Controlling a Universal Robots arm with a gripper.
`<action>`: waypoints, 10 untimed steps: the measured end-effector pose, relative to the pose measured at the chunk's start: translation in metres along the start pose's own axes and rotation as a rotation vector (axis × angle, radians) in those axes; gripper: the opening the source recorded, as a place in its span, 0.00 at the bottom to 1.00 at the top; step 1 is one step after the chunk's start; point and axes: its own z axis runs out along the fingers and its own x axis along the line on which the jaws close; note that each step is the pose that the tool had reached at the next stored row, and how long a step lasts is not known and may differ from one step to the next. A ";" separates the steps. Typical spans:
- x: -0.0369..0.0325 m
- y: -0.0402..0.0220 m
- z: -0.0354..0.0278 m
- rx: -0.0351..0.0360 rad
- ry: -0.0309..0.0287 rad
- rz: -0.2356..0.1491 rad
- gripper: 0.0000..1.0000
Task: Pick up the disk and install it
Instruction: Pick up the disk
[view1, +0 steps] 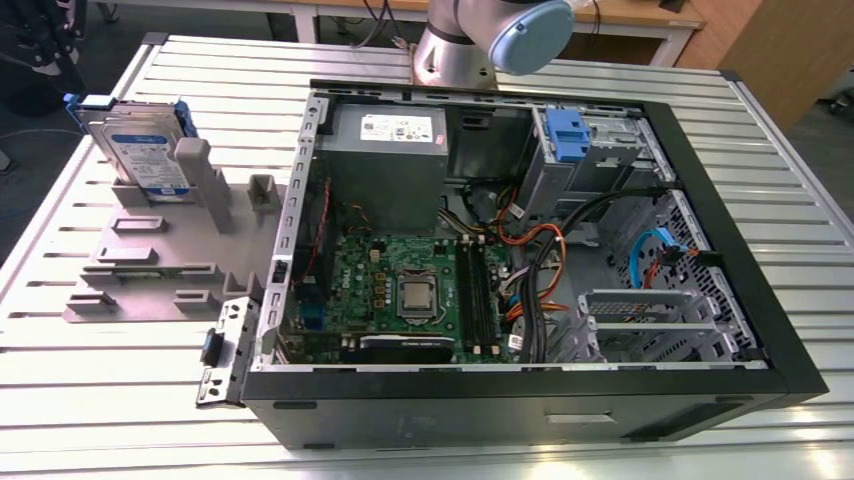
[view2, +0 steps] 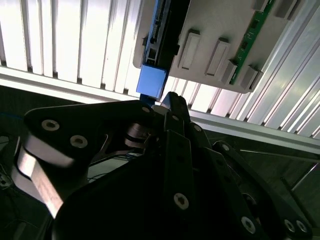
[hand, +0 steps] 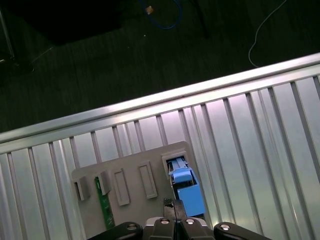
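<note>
Closest to the wrist cameras, the gripper (view2: 171, 99) is seen with its dark fingers drawn together at the tips and nothing clasped between them. Just beyond those tips the disk (view2: 152, 80) is found standing on edge in a slot of the grey fixture (view2: 220, 30), with its blue caddy turned toward the gripper. Whether the two are touching cannot be told. In the exterior view the disk (view1: 140, 150) is placed upright at the far left of the slatted aluminium table (view1: 107, 400), well apart from the open computer case (view1: 787, 330). A drive cage with a blue bracket (view1: 567, 130) is seen at the far right inside the case. Farthest off, the base of the arm (view1: 467, 50) is mounted behind the case. The step in hand is judged to be the approach for the pick, since the disk has not been lifted from its slot. A grasp would call for the jaws to be parted, lined up across the caddy's thin edge and lowered squarely, so that the disk is not tipped in its slot.
</note>
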 end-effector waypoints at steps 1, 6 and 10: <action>0.0000 0.0000 0.0000 0.0001 -0.0001 0.000 0.11; 0.0000 0.0001 0.0000 0.0004 0.0003 -0.009 0.11; 0.0000 0.0001 0.0000 0.0003 0.0004 -0.009 0.11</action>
